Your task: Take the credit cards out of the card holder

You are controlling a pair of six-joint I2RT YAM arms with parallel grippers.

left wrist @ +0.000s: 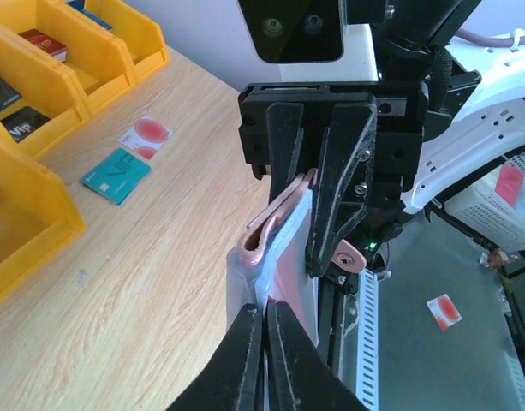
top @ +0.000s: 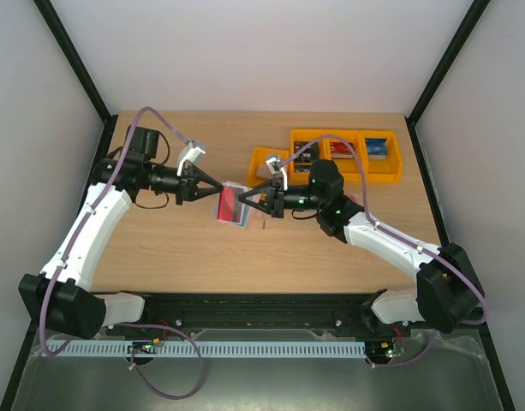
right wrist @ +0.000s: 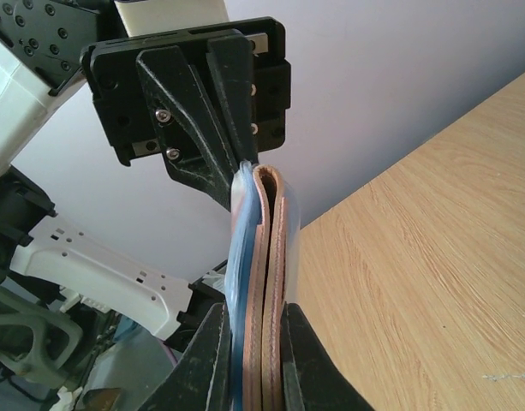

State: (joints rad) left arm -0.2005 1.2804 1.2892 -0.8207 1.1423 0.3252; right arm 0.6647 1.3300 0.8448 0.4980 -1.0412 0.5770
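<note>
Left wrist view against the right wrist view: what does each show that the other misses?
Only the left wrist: yellow-orange bins, a teal card and a red-and-white card lying on the table, and the holder's snap tab. Both: the blue-grey card showing its blue tint, edge-on beside the leather, the card holder held off the table, the left gripper and right gripper pinching from opposite ends.

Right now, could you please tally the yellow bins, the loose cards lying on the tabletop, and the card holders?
yellow bins: 4
loose cards on the tabletop: 2
card holder: 1
Total: 7
</note>
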